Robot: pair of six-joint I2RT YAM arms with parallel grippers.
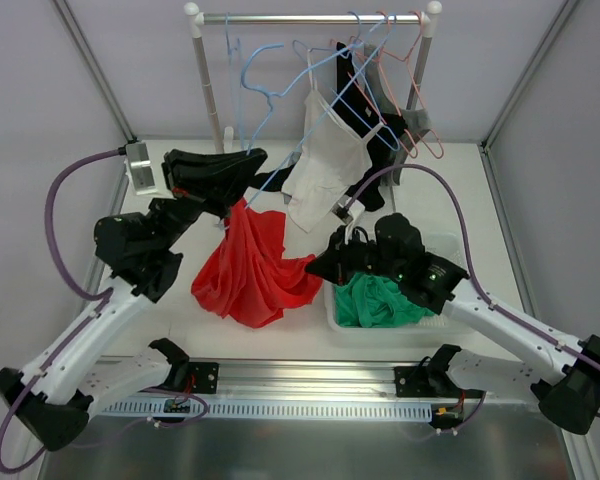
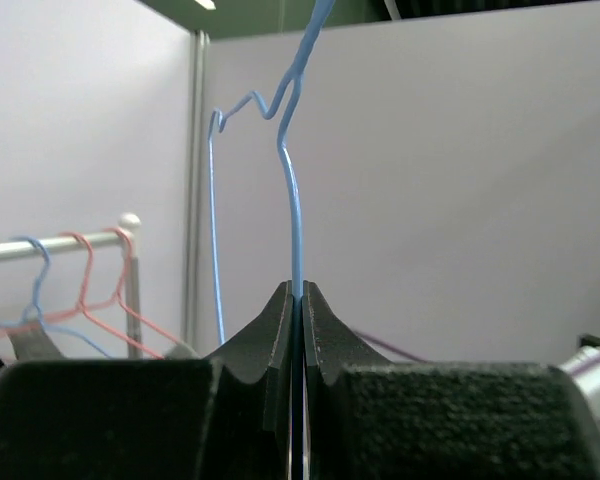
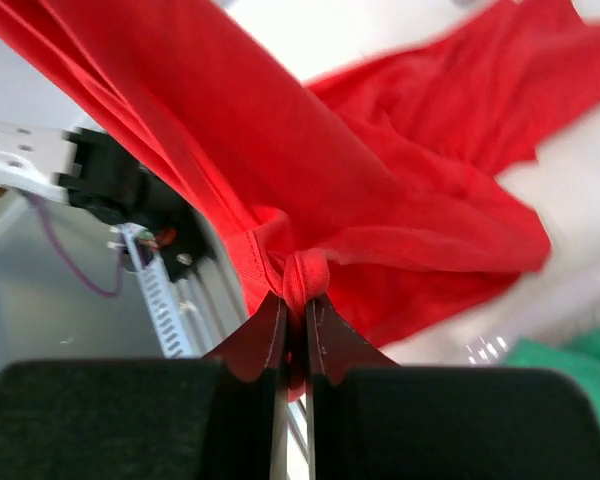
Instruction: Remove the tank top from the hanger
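Finding the rack [image 1: 310,17] at twelve o'clock on the table [image 1: 280,340], with a second top [image 1: 325,160] hanging from its rail. Finding the left gripper [image 2: 296,290] at ten o'clock, pinching the hanger [image 2: 296,220] rising above it. Seeing the tank top [image 1: 250,265] draping below onto the table's centre. Finding the right gripper [image 3: 295,300] at the tank top's three o'clock, pinching its fabric, beside the basket [image 1: 380,328] at four o'clock, holding a garment [image 1: 380,300] inside.
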